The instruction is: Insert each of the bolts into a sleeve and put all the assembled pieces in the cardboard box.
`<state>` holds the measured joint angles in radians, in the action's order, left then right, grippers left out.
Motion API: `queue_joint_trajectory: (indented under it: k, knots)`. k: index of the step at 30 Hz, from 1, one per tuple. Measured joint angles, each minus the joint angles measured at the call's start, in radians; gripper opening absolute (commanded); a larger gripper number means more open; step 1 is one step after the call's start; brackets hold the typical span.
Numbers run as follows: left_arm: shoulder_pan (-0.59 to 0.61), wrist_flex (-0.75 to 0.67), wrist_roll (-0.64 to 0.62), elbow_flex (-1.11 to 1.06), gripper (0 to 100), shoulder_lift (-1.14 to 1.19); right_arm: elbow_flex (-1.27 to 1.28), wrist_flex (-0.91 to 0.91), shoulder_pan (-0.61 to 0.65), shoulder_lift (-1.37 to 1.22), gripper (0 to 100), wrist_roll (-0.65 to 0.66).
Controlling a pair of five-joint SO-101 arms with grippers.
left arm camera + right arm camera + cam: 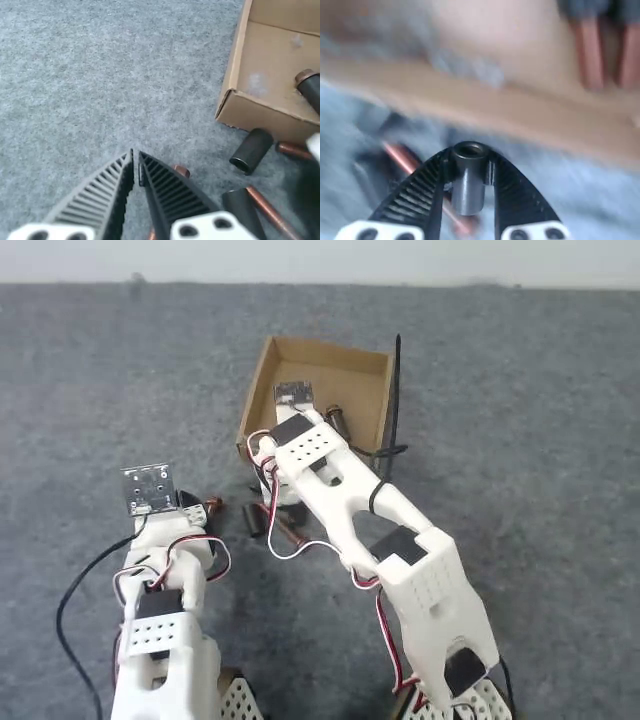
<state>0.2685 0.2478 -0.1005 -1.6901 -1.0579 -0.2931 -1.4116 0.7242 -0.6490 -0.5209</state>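
Sleeve (468,186) – a short, dark, smooth cylinder – sits clamped between the ribbed black fingers of the right claw (469,154). Its long axis runs along the fingers, and its open round bore faces away from the wrist, toward the near wall of the cardboard box (520,107). Under the claw a copper bolt (402,156) lies slantwise on the grey surface. Beyond the wall, on the box floor, two assembled pieces (590,60) lie side by side, their copper shanks parallel and pointing back toward the claw.

The left claw (134,156) hangs low over the worktop (520,440) with its fingers pressed together and nothing between them. A round copper bolt head (181,171) shows just behind one finger. Farther out, a loose sleeve (251,149) lies on its side just off the box's corner, its open end turned away from the box. A second sleeve (239,204) lies beside a long copper shank (267,210); I cannot tell whether the two are joined.

The worktop is covered in coarse grey felt or carpet – mottled and matte. The box is plain brown card, open-topped with low walls. A strip of pale wall (320,260) runs along the far edge.
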Motion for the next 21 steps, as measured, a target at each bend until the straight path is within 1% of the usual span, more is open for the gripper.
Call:
queue_joint_trajectory:
  k: [6, 8, 11, 13, 16, 21]
  knots:
    - [0.0, 0.0, 0.0, 0.0, 1, 0.0, 0.002, -0.21, -0.025, 0.078, 0.6, 0.02]
    - [0.0, 0.0, 0.0, 0.0, 1, 0.0, 0.002, -0.265, -0.052, 0.1, 0.6, 0.071]
    - [0.0, 0.0, 0.0, 0.0, 1, 0.0, 0.002, -0.331, -0.098, 0.106, 0.6, 0.186]
    - [0.0, 0.0, 0.0, 0.0, 1, 0.0, 0.029, -0.334, -0.14, 0.109, 0.6, 0.224]
    - [0.0, 0.0, 0.0, 0.0, 1, 0.0, 0.11, -0.324, -0.201, 0.138, 0.6, 0.238]
    - [0.0, 0.0, 0.0, 0.0, 1, 0.0, 0.304, -0.213, -0.273, 0.273, 0.6, 0.242]
